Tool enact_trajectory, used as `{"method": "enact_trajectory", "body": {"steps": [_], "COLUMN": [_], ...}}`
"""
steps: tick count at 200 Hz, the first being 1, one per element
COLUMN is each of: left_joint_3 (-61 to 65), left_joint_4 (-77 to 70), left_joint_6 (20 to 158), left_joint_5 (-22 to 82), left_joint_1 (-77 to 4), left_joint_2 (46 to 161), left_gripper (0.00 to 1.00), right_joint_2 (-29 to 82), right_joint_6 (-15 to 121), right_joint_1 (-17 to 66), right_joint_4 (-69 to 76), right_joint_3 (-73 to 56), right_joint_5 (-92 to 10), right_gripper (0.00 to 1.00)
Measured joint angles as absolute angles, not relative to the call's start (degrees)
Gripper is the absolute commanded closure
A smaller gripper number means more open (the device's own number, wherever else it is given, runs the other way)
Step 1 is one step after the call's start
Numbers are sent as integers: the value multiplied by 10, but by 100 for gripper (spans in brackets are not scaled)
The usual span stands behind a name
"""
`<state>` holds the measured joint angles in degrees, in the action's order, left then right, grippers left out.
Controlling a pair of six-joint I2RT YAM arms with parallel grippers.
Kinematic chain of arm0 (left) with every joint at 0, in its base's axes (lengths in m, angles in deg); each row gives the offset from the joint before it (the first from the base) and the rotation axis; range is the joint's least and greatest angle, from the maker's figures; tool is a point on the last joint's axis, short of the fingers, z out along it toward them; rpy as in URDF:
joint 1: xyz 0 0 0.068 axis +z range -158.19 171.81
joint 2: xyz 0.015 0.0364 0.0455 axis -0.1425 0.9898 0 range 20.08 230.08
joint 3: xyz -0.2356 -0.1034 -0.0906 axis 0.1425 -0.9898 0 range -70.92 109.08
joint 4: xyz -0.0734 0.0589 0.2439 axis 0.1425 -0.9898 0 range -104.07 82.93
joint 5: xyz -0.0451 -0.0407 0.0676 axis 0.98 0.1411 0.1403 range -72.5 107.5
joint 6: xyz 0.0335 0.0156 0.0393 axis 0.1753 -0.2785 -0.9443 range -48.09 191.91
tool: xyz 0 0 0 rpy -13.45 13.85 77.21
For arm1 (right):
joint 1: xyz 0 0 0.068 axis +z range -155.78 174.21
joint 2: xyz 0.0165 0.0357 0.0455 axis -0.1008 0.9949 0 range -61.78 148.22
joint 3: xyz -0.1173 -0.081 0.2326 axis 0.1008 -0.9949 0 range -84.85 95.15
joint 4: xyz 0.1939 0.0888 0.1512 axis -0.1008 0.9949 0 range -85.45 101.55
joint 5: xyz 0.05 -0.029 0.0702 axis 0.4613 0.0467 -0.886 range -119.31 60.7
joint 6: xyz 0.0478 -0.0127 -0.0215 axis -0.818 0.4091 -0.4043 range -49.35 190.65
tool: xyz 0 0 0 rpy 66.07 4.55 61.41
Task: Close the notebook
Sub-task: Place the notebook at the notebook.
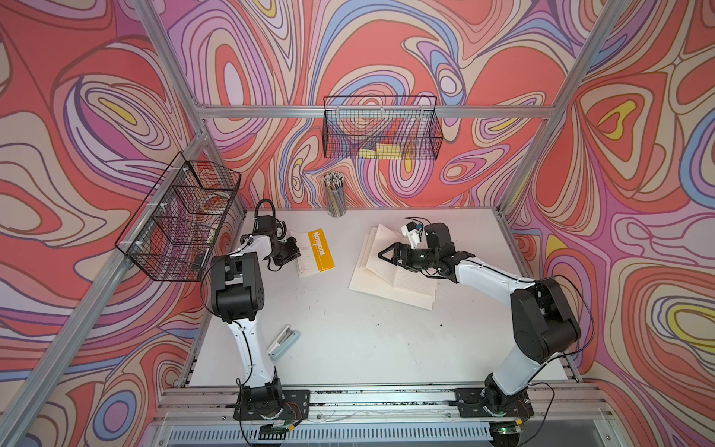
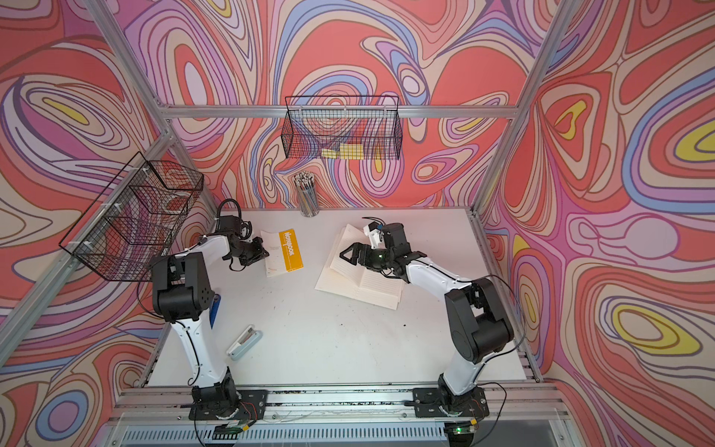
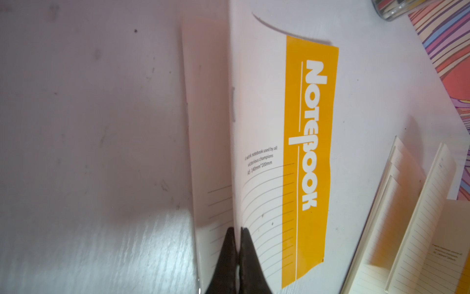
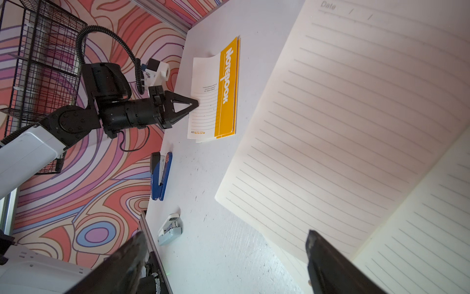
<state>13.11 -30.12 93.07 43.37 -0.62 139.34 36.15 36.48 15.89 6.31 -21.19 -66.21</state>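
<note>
Swirl-patterned walls, white table (image 1: 348,340). Two notebooks on it, well apart.

Toward the left rear: yellow notebook (image 1: 321,250). Its cover (image 3: 262,127) folded over the pages but not flat, bowed and raised at the spine. Strip of lined page showing beneath in the left wrist view. Clamped tight on that spine: left gripper (image 3: 237,236), thin cover pinched between the fingertips.

Toward the right rear: open notebook (image 1: 402,288), lined pages up, several leaves fanned upward on its rear-left half. Poised over the spread: right gripper (image 1: 388,255), jaws wide apart, holding nothing. Contact with the paper impossible to tell.

Stapler (image 1: 284,342) near the front left, well apart from both.

Progress, as a judgement: yellow one nearly shut. Left there only to lower the cover, press flat, let go. Open one not begun. If meant as well, whole fold left to do: catch one half, swing over the spine, lay down. Likely snag: springy leaves popping back up.
</note>
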Motion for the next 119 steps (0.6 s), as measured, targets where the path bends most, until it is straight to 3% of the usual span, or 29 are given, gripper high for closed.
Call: {"method": "enact_trajectory", "body": {"steps": [119], "left_joint_3": [129], "left_joint_4": [-300], "left_joint_6": [931], "left_joint_5": [445], "left_joint_1": [-6], "left_joint_2": [1393], "left_gripper": [100], "right_joint_2": [362], "right_joint_6": [361], "right_joint_1": [159], "right_joint_4": [58], "right_joint_3": [-212], "right_joint_5": [-662], "right_gripper": [2]}}
